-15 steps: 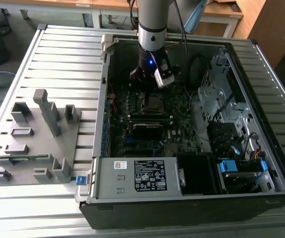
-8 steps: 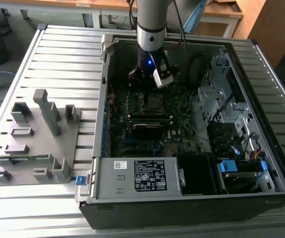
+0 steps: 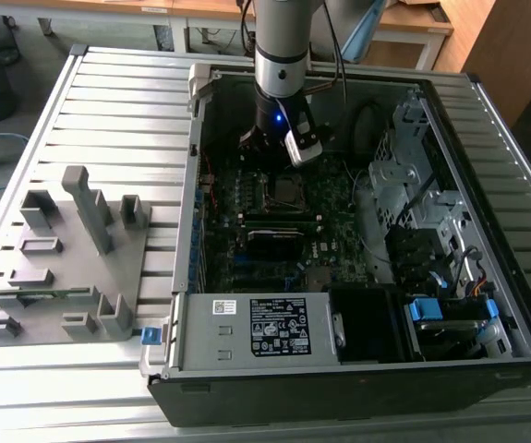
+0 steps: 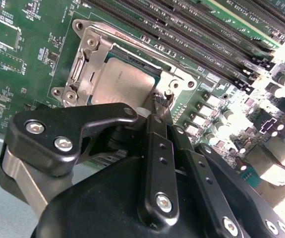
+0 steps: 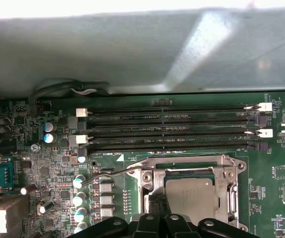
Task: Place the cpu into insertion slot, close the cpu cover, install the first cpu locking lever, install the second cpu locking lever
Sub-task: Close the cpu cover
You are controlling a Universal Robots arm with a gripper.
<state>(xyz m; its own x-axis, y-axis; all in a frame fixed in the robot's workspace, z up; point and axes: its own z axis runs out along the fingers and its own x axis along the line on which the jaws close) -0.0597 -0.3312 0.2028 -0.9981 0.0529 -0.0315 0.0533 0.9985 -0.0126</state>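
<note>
A pale slatted metal bench (image 3: 108, 111) carries a grey moulded parts fixture (image 3: 71, 258) at the exterior view's left. Just beside that stands an open black computer case (image 3: 357, 406). A silver robot arm (image 3: 282, 46) reaches down into the case over the dark green motherboard (image 3: 339, 221). Silvery drive cages (image 3: 413, 166) fill the exterior view's right.

In the second wrist view the black claw (image 4: 159, 106) has its tips drawn together at one corner of the socket. Whether they pinch anything cannot be told.

The cpu (image 4: 125, 82), a flat square chip with a dull silver-grey top, already sits in the insertion slot (image 4: 137, 59), the square black socket. It lies level, metal face up; being square, it has no long axis. The cpu cover (image 4: 90, 62), a thin silvery frame plate, lies down around it.

By my judgement the lever steps are in hand. In the first wrist view a thin wire locking lever (image 5: 110, 173) stands free of the socket. Its long axis runs outward from the socket corner, roughly parallel to the long black memory slots (image 5: 172, 126). Latching it would probably call for a steady downward press and a sideways tuck under its catch.
</note>
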